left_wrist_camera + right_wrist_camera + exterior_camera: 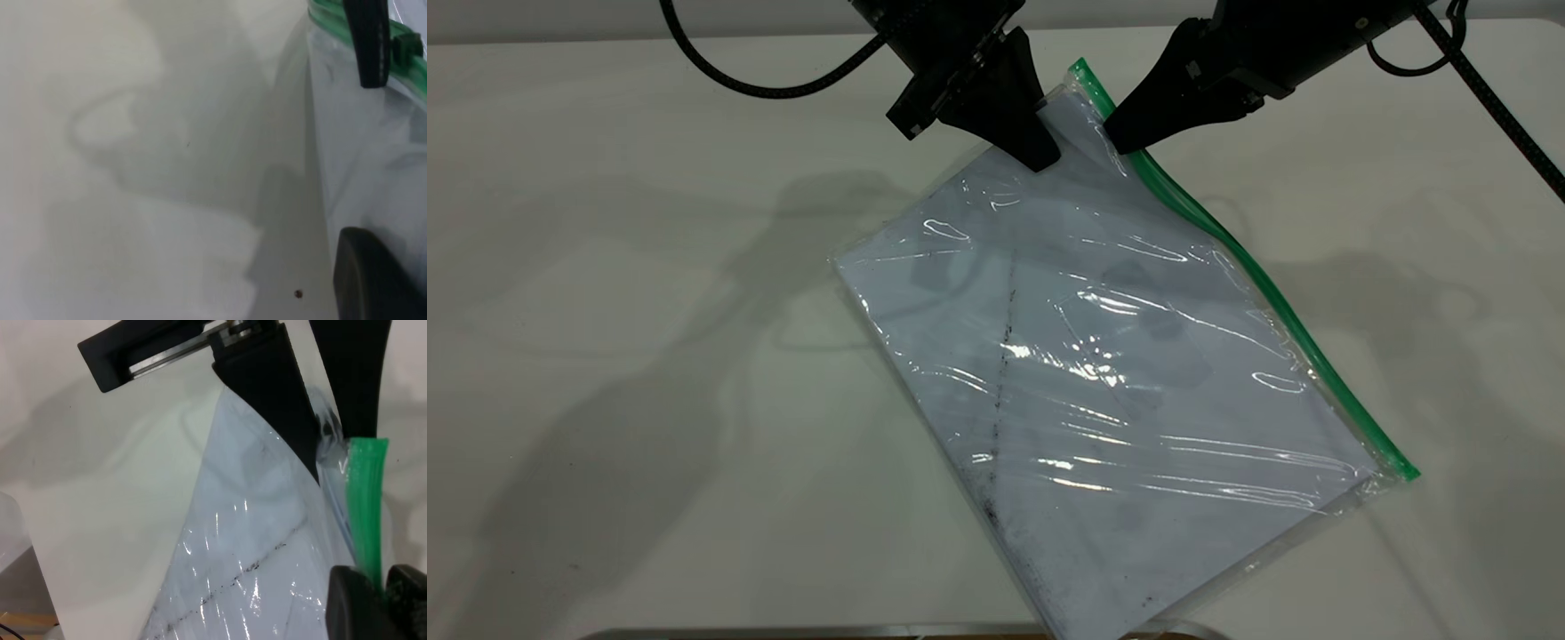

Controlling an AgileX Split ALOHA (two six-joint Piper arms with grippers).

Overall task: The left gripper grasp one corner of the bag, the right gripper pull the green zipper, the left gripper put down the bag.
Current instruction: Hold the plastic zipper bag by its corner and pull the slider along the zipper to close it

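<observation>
At far corner: left gripper (1040,147) pinches bag (1103,373); right gripper (1125,133) clamped on green zipper (1280,311), strip running toward near-right.

matte black wedge-shaped grippers, braided black cables (1489,93).

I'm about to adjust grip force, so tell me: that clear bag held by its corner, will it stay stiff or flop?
Likely floppy: the bag wrinkles and sags from the corner pinched by the left gripper. Probably light, since only that corner lifts. The glossy film looks slippery, so the right gripper on the green zipper may slide.
</observation>
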